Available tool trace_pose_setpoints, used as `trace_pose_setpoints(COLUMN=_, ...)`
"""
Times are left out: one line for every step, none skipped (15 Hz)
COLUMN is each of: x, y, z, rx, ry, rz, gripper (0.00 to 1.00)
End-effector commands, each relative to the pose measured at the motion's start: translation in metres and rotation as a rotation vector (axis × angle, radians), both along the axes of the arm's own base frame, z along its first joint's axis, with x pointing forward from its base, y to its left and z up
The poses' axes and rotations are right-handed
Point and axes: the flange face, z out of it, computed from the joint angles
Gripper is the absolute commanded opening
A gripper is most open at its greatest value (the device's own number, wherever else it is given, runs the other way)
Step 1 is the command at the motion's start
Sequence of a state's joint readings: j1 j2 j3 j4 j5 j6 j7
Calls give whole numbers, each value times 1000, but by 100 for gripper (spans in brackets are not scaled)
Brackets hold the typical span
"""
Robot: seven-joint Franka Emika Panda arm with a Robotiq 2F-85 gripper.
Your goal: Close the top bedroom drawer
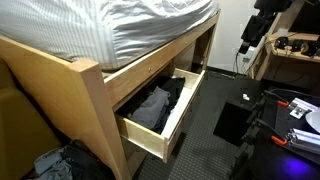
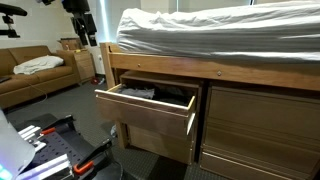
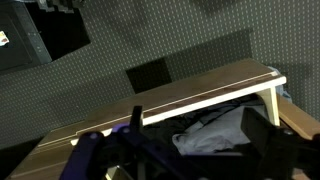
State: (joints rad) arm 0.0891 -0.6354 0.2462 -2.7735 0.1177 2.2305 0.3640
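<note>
Clearly the top bedroom drawer (image 2: 145, 112) gapes; the gripper (image 3: 180, 150), spread apart over it, might snag clothes (image 1: 155, 105) when pushing.

Fig.: robot arm (image 1: 266, 20), seen in an exterior view, is showing only in part, as a dark jointed mass w/ its upper links running off the top edge. Same arm (image 2: 80, 18) in an exterior view is hanging approx. vertical, lower end pointing down. That end is too dark & small in both exterior views to tell how the jaws are standing. Wrist view: gripper (image 3: 175, 140) is coming in from the bottom edge, pointing down & fwd. Its two fingers (image 3: 265, 140) are appearing as dark, blurred shapes, one lower left, one lower right, w/ a wide gap betw. them. Jaws are standing apart, gripping nothing. A purplish sheen is showing on the left-hand finger.
</note>
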Motion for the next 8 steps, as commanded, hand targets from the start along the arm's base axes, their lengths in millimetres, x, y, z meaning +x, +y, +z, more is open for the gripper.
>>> trace_pose_setpoints(x=0, y=0, z=1, rx=0, ry=1, rz=0, gripper=100)
trace_pose_setpoints(x=0, y=0, z=1, rx=0, ry=1, rz=0, gripper=100)
trace_pose_setpoints(x=0, y=0, z=1, rx=0, ry=1, rz=0, gripper=100)
trace_pose_setpoints(x=0, y=0, z=1, rx=0, ry=1, rz=0, gripper=100)
trace_pose_setpoints(x=0, y=0, z=1, rx=0, ry=1, rz=0, gripper=100)
trace_pose_setpoints(x=0, y=0, z=1, rx=0, ry=1, rz=0, gripper=100)
trace_pose_setpoints(x=0, y=0, z=1, rx=0, ry=1, rz=0, gripper=100)
trace_pose_setpoints(x=3, y=-2, z=-6, rx=2, ry=31, rz=-5, gripper=100)
